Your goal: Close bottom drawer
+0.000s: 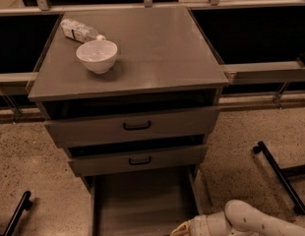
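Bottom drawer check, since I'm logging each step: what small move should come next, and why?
The bottom drawer stands pulled far out, and the gripper sits low by its right side. So probably ease the gripper across to the drawer's front, ready to push.

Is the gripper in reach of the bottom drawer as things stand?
Probably yes. The gripper sits at the picture's lower edge, beside the right wall of the pulled-out bottom drawer, nothing between them. The drawer's front is out of view, so contact is unconfirmed.
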Controlling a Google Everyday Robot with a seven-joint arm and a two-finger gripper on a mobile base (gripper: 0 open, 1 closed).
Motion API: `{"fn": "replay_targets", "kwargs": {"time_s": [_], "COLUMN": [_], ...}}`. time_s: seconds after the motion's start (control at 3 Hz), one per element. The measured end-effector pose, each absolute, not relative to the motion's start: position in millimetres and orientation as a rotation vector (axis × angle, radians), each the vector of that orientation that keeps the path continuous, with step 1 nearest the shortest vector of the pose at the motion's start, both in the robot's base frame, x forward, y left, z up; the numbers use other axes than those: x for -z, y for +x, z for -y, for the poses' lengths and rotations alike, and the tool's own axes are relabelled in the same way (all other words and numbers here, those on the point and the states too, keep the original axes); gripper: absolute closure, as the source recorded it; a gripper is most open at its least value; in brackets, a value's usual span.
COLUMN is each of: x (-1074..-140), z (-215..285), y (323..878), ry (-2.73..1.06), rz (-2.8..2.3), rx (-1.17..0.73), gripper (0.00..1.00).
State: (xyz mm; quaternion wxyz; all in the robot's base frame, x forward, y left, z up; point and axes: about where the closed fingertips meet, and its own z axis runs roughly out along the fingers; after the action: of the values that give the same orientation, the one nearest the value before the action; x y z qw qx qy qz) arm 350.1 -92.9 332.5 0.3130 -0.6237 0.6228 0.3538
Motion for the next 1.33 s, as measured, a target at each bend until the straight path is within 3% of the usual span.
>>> {"fn": "replay_targets", "kwargs": {"time_s": [0.67,1.33], "x": [-279.8,-214.7], "z": [111.2,118.4], "y": [359.3,364.2], "ry": [-1.602,-1.644], "rz": [-1.738,-1.706], "rx": [-0.723,-0.675], "gripper": [1.00,1.00]}}
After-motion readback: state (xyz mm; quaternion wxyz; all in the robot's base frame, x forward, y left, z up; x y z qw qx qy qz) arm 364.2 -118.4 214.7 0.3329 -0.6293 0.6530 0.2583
